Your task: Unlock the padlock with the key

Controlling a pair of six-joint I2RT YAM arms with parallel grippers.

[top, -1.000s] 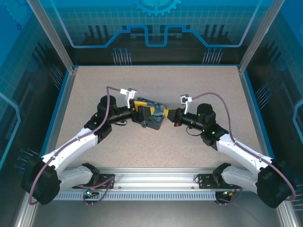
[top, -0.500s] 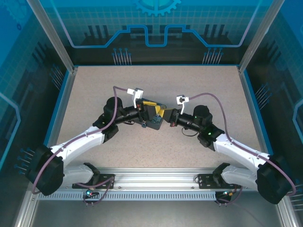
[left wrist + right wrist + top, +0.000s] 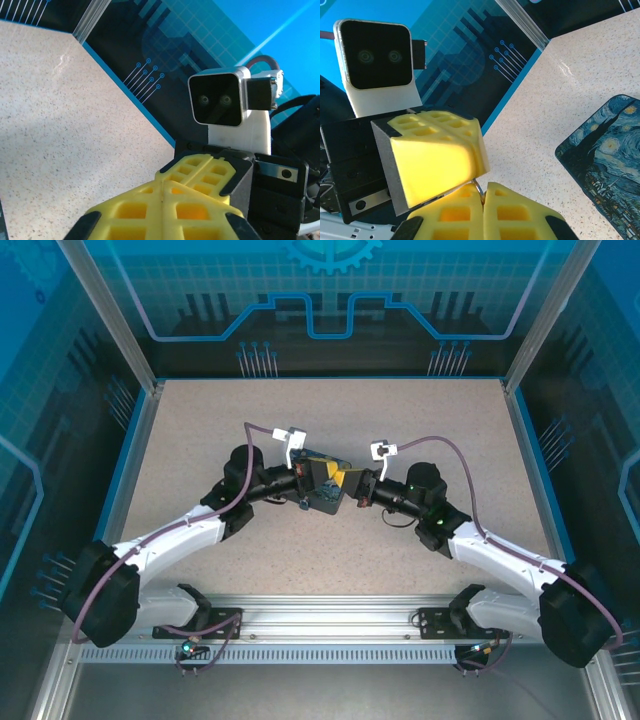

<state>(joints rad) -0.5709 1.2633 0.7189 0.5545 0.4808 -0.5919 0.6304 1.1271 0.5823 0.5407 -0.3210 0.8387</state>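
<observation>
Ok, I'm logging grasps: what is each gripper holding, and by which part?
Right gripper: fingers shut on a thin silvery loop, only its tip showing; what it belongs to, I cannot tell. Left gripper: fingers shut, nothing visible between them.

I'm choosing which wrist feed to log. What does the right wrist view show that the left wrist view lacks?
Right wrist view: the starry-night tin lying on the table, and a thin silvery loop at the seam of the right hand's shut fingers. Left wrist view: the left hand's own shut fingers, with nothing visible between them. Both: the speckled table, the blue wall, and the opposite hand with its camera.
</observation>
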